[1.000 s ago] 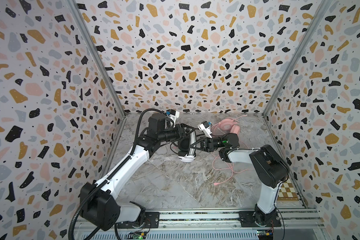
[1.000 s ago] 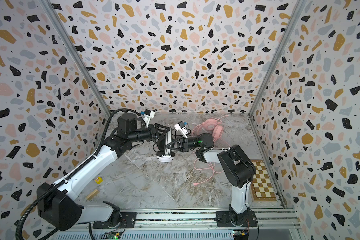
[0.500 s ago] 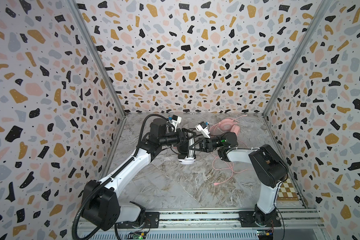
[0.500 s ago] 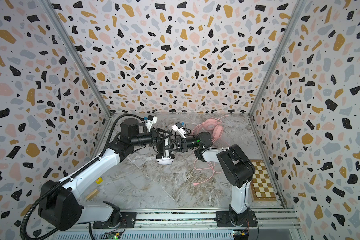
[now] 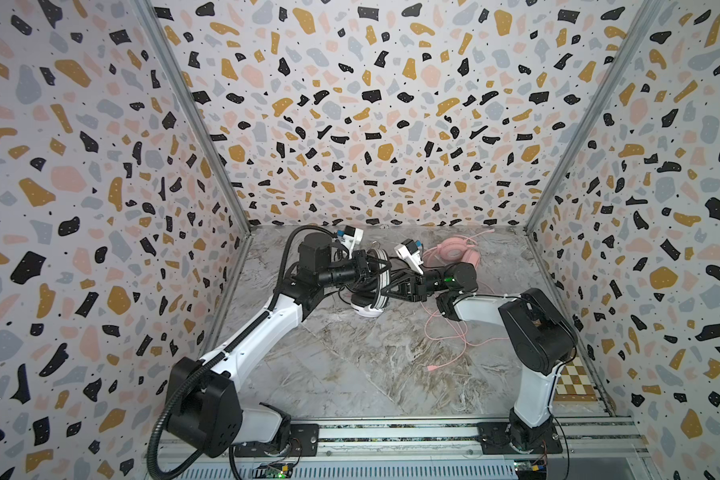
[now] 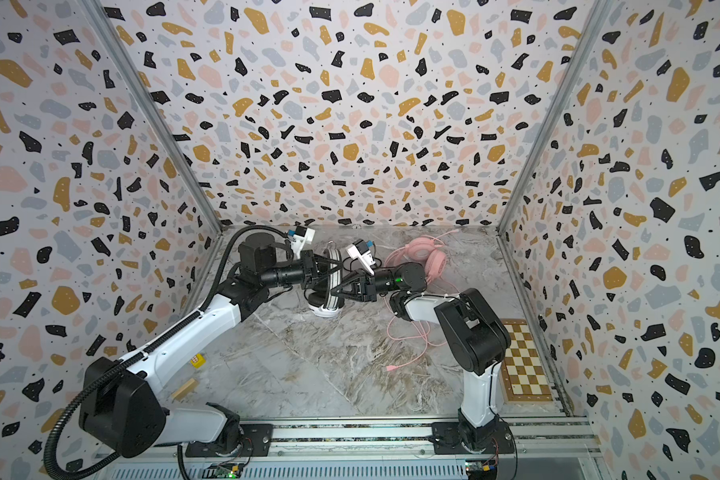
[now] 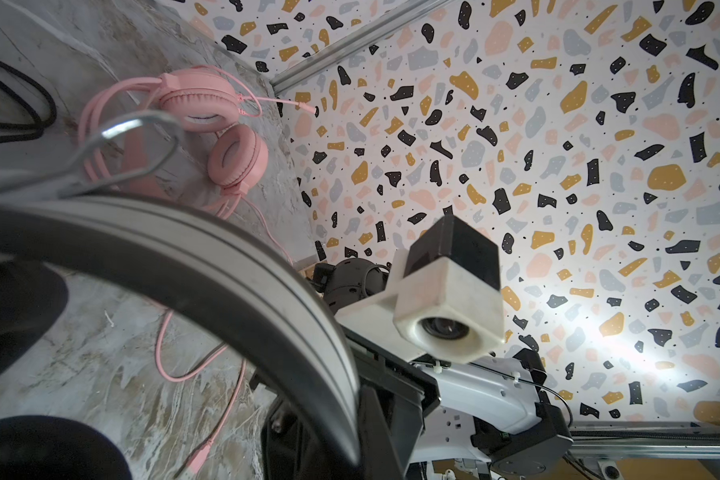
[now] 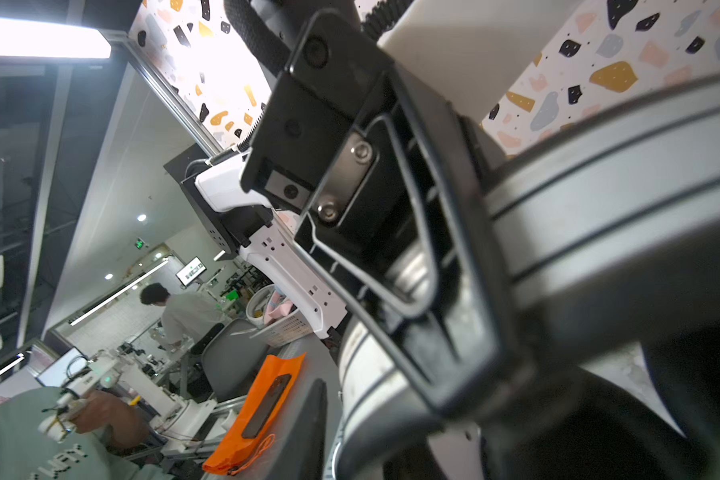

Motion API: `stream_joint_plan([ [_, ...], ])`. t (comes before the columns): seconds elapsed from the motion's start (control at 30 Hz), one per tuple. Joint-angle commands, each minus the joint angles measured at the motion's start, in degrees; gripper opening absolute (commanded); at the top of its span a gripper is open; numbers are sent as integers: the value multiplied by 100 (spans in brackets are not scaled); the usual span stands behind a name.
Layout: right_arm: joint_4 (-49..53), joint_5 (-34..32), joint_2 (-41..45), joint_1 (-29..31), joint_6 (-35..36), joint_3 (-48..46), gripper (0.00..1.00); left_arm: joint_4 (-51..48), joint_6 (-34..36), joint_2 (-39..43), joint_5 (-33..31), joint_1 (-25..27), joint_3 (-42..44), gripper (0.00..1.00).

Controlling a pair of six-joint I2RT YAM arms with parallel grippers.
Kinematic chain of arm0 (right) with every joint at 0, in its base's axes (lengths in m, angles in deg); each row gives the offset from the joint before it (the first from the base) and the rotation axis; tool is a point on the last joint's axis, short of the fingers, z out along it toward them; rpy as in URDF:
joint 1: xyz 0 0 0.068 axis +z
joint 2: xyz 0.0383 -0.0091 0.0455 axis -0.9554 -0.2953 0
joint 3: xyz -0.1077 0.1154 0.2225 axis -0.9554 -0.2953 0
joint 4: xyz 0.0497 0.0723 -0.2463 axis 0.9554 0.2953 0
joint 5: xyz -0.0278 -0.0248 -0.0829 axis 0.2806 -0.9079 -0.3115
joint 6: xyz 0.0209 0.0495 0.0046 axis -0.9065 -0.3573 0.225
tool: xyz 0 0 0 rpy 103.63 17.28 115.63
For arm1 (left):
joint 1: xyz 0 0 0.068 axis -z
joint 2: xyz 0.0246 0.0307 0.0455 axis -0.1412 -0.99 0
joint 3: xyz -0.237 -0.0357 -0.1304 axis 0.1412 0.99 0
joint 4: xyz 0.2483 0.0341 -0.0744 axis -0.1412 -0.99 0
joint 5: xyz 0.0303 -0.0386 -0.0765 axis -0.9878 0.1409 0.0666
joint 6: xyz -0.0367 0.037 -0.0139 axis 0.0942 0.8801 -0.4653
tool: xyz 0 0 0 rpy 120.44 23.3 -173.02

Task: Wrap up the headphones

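The white headphones (image 5: 366, 309) (image 6: 323, 308) are held up in the air at the middle back, their black and grey headband (image 7: 225, 266) (image 8: 599, 187) arching up. My left gripper (image 5: 374, 267) (image 6: 329, 268) reaches in from the left and is shut on the headband. My right gripper (image 5: 386, 289) (image 6: 338, 289) comes in from the right with its jaws apart around the same band; one finger (image 8: 304, 428) stands clear of it. The pink headphones (image 5: 454, 257) (image 6: 422, 257) (image 7: 208, 124) lie at the back right, their pink cable (image 5: 454, 332) trailing loose towards the front.
A chequered board (image 6: 524, 361) lies by the right wall. A small yellow block (image 6: 198, 360) and a wooden block (image 6: 184, 388) sit at the front left. A black cable (image 7: 38, 104) loops on the marble floor near the back. Patterned walls close three sides.
My left gripper shut on the headband. My right gripper, which was shut on the band, has opened its jaws.
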Motion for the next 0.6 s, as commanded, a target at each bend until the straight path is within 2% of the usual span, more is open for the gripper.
stream_joint_plan([
  [0.0, 233, -146, 394, -261, 600, -214, 50, 468, -21, 175, 307, -172, -464, 0],
  [0.07, 817, -219, 533, -450, 1214, -384, 59, 215, 63, 176, 351, -295, -789, 0],
  [0.23, 2497, -720, 930, -1058, 2647, -875, 66, -320, 137, 75, 552, -585, -1928, 0],
  [0.33, 4040, -1541, 1057, -1172, 3999, -910, 68, -140, -338, -53, 589, -646, -2556, 0],
  [0.4, 4829, -2187, 962, -987, 4720, -746, 70, 557, -1064, -138, 549, -637, -2774, 0],
  [0.47, 4973, -2513, 714, -739, 4906, -500, 70, 1568, -1780, -110, 426, -646, -2723, 0],
  [0.57, 5009, -2830, 186, -440, 5005, 114, 70, 1131, -1450, -149, 236, -646, -3185, 0],
])
